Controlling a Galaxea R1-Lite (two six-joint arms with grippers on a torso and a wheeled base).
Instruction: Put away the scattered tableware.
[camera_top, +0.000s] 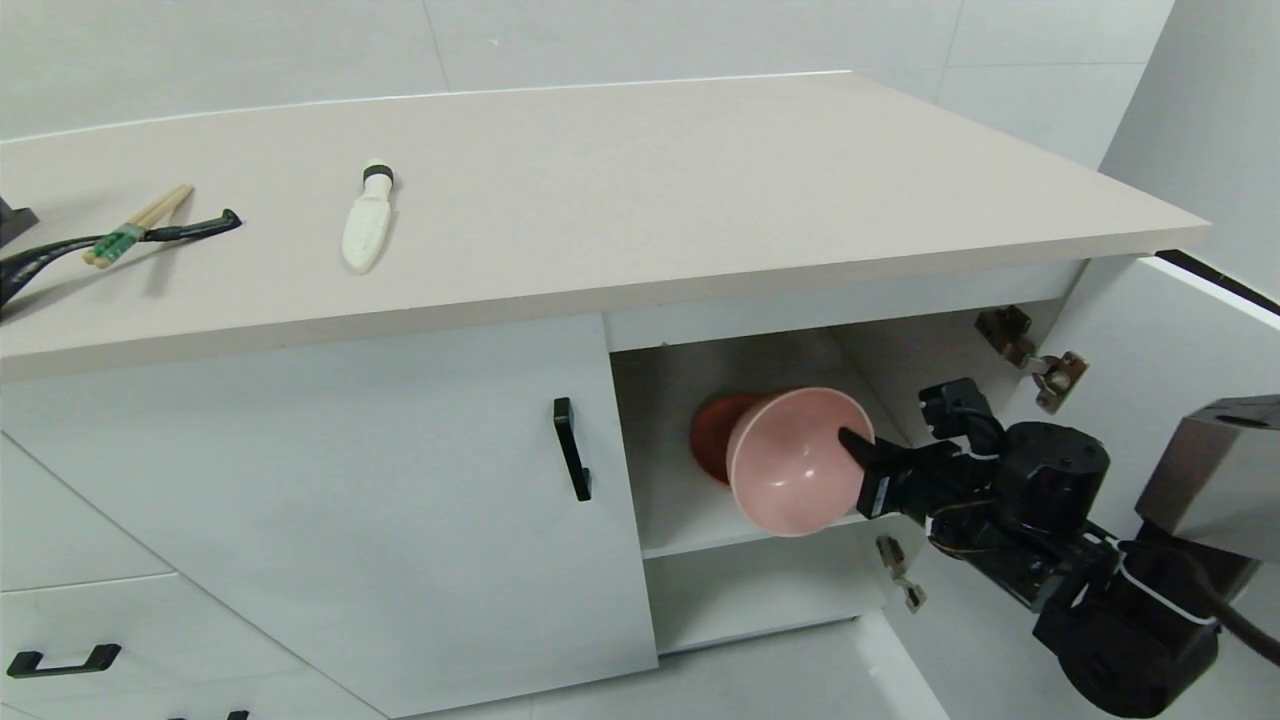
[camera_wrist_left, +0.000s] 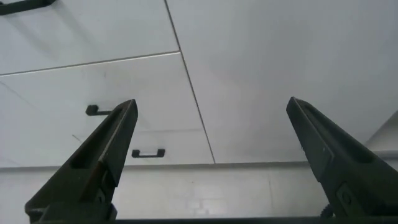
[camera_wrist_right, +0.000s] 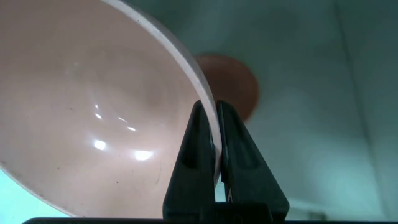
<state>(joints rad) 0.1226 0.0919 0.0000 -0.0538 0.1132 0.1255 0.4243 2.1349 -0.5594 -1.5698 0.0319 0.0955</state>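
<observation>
My right gripper is shut on the rim of a pink bowl, holding it tilted at the mouth of the open cabinet, over its upper shelf. Behind the pink bowl, a red dish rests deeper on that shelf. In the right wrist view the fingers pinch the pink bowl's rim, with the red dish beyond. On the countertop lie a cream-coloured knife with a dark band and a pair of wooden chopsticks. My left gripper is open, facing white drawer fronts.
The cabinet's left door is closed, with a black handle. The right door is swung open beside my right arm. A black long-handled utensil lies across the counter's left side, next to the chopsticks. Drawers with black handles sit at lower left.
</observation>
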